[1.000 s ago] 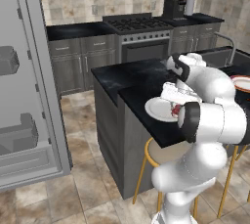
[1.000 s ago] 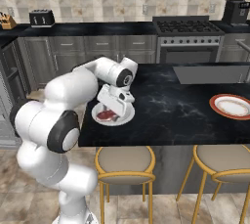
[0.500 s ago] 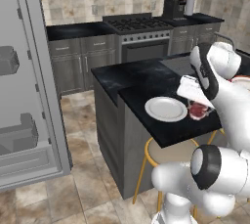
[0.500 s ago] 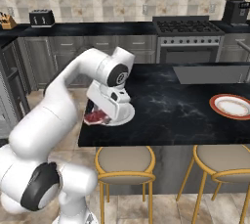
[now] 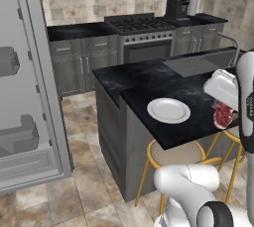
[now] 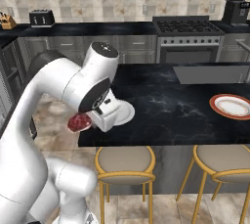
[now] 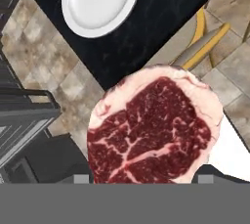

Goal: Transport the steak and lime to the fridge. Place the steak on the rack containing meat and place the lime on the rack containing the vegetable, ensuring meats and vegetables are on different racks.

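the tool [image 7: 146,181] pinched the steak [image 7: 154,127] between its fingers, holding it in the air just past the edge of the black tabletop [image 5: 193,92], beside the empty white plate [image 5: 168,110] and above the floor near a yellow stool [image 6: 124,162], well apart from the open fridge [image 5: 25,87].

light: even, flat, bright, rendered | shadows: faint, soft | glare: mild sheen on black counter [image 6: 166,105] | blur: none, slightly pixelated
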{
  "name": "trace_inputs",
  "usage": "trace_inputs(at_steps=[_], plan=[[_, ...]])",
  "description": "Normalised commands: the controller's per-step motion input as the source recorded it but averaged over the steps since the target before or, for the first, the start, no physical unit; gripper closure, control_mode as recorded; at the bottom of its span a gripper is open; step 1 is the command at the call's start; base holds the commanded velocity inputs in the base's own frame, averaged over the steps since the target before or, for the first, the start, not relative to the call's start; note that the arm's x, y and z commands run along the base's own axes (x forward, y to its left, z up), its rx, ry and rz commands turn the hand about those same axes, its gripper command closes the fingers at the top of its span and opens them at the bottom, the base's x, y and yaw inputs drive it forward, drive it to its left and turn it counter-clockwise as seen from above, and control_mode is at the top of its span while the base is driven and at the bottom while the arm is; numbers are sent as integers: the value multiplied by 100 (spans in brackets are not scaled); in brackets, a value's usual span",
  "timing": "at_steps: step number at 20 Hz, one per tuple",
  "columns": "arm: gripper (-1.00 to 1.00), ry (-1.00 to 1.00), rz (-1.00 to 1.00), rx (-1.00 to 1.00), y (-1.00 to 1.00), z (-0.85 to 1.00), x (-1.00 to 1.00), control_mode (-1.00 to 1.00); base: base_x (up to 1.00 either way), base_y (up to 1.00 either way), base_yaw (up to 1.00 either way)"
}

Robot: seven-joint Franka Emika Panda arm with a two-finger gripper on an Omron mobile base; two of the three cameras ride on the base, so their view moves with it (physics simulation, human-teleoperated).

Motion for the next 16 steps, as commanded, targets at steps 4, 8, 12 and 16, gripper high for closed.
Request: trace_inputs(at_steps=[4, 8, 12, 16], plan=[[100, -49, 0, -2, 16, 60, -53, -100, 0, 0, 0], [100, 0, 0, 0, 20, 92, -14, -100, 0, 0, 0], [100, -1, 0, 0, 26, 79, -37, -100, 0, 0, 0], [100, -1, 0, -7, 17, 13, -42, -100, 0, 0, 0]])
